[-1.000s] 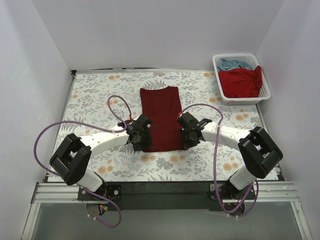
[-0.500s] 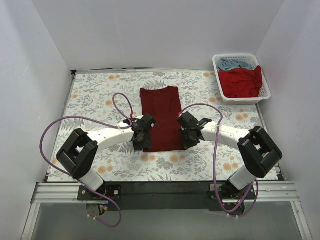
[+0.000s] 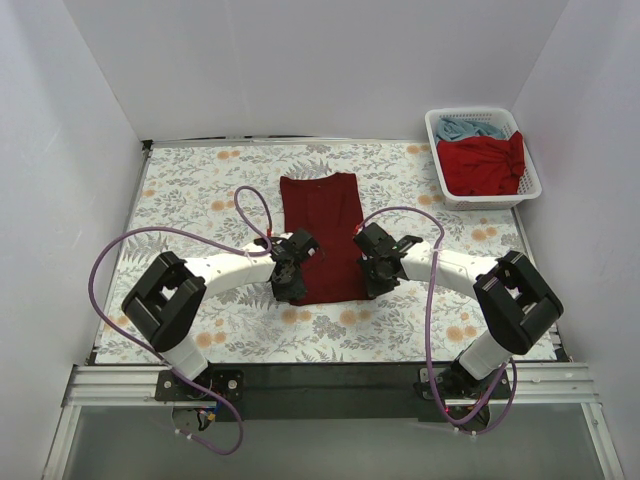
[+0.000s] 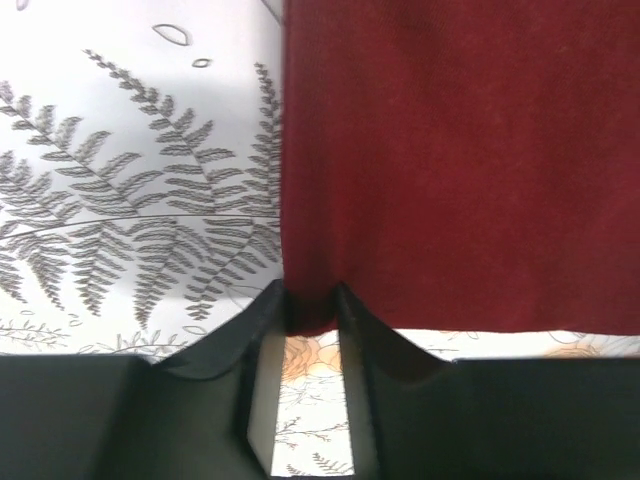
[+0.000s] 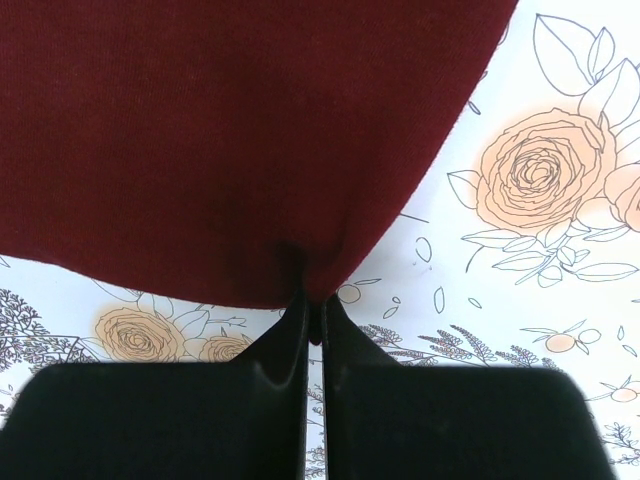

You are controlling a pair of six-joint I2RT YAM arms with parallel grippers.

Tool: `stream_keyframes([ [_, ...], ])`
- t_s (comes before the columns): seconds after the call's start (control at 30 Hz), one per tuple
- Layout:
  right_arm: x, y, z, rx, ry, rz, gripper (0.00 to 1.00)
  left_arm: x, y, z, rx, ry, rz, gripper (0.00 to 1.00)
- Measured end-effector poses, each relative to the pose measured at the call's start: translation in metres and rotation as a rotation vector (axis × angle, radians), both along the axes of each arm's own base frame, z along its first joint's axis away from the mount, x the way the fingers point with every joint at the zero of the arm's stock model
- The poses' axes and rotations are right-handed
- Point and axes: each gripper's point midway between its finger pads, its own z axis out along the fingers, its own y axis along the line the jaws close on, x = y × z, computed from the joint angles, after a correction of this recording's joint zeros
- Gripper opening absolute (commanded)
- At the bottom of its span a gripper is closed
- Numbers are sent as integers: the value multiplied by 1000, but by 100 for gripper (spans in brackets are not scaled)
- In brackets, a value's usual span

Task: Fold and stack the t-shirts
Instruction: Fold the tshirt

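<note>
The dark maroon t-shirt (image 3: 322,225) lies folded into a long strip in the middle of the floral cloth. My left gripper (image 3: 291,278) is at its near left corner. In the left wrist view the jaws (image 4: 312,300) stand apart, with the corner of the maroon t-shirt (image 4: 450,150) between the fingertips. My right gripper (image 3: 368,270) is at the near right corner. In the right wrist view it (image 5: 314,305) is shut on the hem of the maroon t-shirt (image 5: 230,130), which puckers at the pinch. The brighter red t-shirt (image 3: 482,165) and the light blue one (image 3: 466,128) lie in the basket.
The white lattice basket (image 3: 431,126) stands at the back right corner of the table. The floral table cloth (image 3: 190,190) covers the table. White walls enclose the left, back and right sides. Purple cables loop above both arms.
My left gripper has moved down a little, at the shirt's near left corner. The right gripper and the shirt have hardly moved.
</note>
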Motion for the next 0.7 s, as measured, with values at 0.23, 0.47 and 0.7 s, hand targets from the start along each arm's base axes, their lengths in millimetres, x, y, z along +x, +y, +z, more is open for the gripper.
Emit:
stream_keyframes([
  [0.23, 0, 1, 0, -4, 5, 4, 1, 0, -8, 0, -23, 4, -12, 0],
  [0.47, -17, 4, 4, -17, 23, 53, 1, -19, -6, 2, -32, 32, -38, 0],
  [0.7, -118, 1, 23, 84, 131, 196, 1, -121, 0, 29, -62, 118, -161, 0],
])
